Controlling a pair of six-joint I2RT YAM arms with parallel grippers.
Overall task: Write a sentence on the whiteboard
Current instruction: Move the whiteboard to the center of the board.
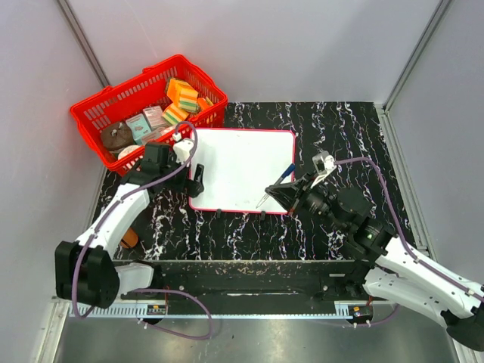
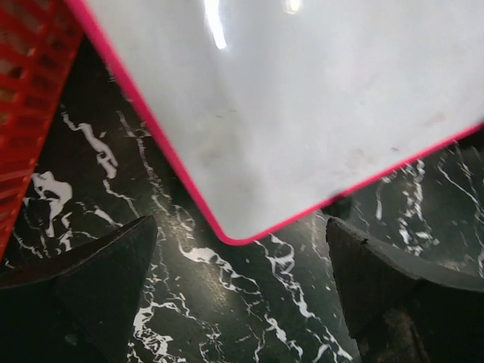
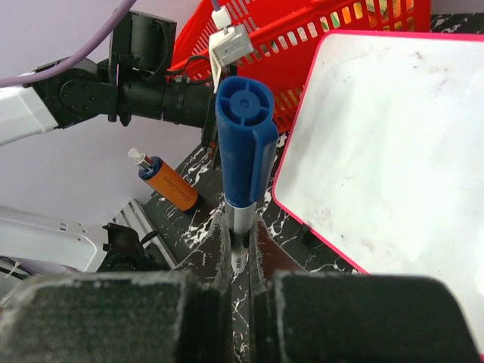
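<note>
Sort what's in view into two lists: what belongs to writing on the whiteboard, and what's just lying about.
For the job:
whiteboard, no writing visible on it
blue marker, gripped in the right pincer
left pincer, open at the board's left edge

Lying about:
red basket holding sponges
orange tube on the table
</note>
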